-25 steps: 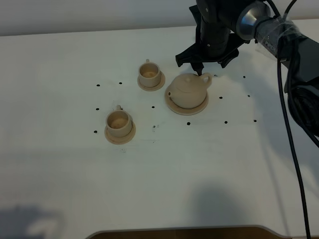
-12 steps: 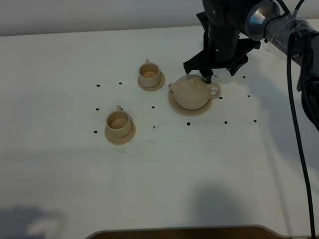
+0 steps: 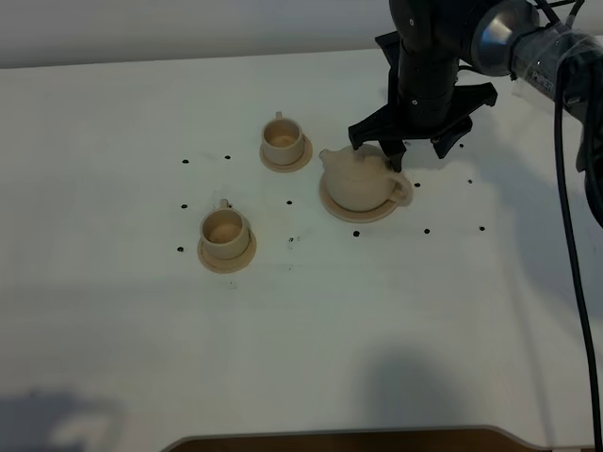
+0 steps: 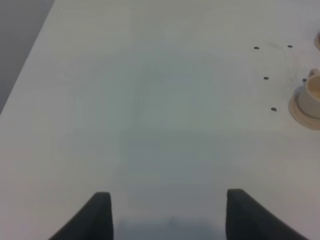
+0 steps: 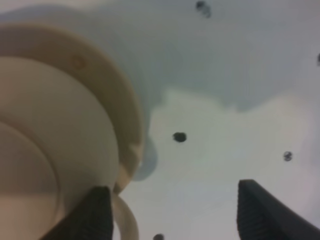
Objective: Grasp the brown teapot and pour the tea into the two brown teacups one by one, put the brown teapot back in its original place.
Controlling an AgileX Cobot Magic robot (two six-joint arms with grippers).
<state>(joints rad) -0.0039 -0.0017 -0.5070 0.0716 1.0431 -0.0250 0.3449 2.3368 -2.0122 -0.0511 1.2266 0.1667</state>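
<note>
The brown teapot stands on its wide round saucer, the original place, with the spout to the back left and the loop handle to the front right. My right gripper hovers just behind the teapot, open. In the right wrist view the teapot fills one side and its handle lies just inside one finger. The two brown teacups stand on saucers, one at the back and one at the front left. My left gripper is open over bare table.
The white table has small black dots around the tea set. A cup on its saucer shows at the edge of the left wrist view. The right arm and its black cables run along the table's right side.
The teapot has turned on its saucer: its handle swung from the back right round to the front right. My right gripper has moved right and a little forward. The cups have not moved.
</note>
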